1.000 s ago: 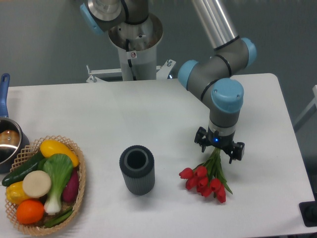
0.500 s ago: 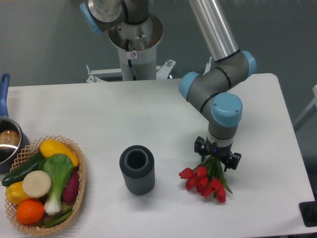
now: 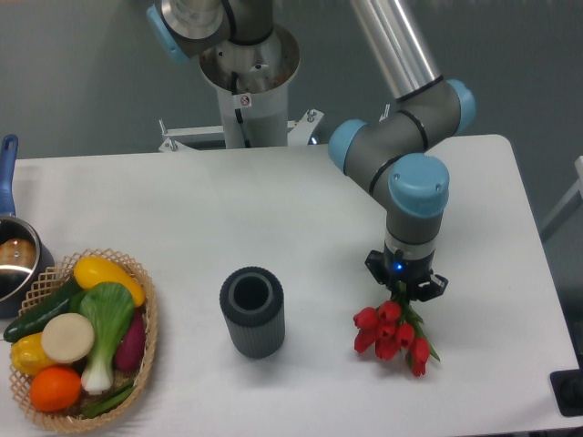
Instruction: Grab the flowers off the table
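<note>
one tool (image 3: 406, 286) — clamping flowers (image 3: 390, 331), seven blooms

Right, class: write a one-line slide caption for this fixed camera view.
UR5e gripper closed on the stems of the flowers above the white table, beside a dark ribbed cylinder and a produce basket.

A dark grey ribbed cylinder (image 3: 251, 312) stands upright near the front middle of the surface, open at the top and hollow. At the front left sits a woven wicker basket (image 3: 144, 344) heaped with produce: a yellow squash (image 3: 107, 276), a green-and-white leafy vegetable (image 3: 105, 328), a dark green cucumber (image 3: 41, 311), a pale round piece (image 3: 67, 337), an orange (image 3: 55, 389), and a purple piece (image 3: 131, 344). Just behind the basket, at the left edge, is a metal pot (image 3: 16, 264) with a blue handle (image 3: 7, 168).
</note>
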{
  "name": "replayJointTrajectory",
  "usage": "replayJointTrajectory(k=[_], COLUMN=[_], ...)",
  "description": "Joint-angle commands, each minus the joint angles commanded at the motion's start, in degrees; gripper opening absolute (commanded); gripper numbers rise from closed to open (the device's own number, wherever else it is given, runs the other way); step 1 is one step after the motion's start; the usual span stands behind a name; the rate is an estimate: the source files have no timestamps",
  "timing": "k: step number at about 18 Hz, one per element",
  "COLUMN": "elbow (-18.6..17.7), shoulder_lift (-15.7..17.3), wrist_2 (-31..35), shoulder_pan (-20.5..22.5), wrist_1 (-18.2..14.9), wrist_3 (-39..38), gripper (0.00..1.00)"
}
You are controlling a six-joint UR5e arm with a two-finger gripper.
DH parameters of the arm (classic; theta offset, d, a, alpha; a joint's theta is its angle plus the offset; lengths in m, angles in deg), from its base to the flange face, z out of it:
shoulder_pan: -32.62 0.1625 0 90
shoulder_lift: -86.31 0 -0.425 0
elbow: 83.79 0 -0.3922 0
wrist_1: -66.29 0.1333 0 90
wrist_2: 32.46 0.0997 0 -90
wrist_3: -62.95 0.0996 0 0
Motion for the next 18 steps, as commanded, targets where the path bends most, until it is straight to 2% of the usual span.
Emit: replayJointTrajectory(k=[3,7,13,18], elbow=[0.2,1.8,8.9,15.4], shoulder_lift=[1.9,4.7,5.9,7.2], wrist_2=[0.4,0.4,-0.2,-0.8], shoulder_pan=[0.0,1.4,1.8,1.4], wrist_1=[-0.2,-4.0,-13.4,-25.7], wrist_3=[-1.1,-1.0,-0.4,-0.5], gripper=[0.00,0.00,0.00,0.00])
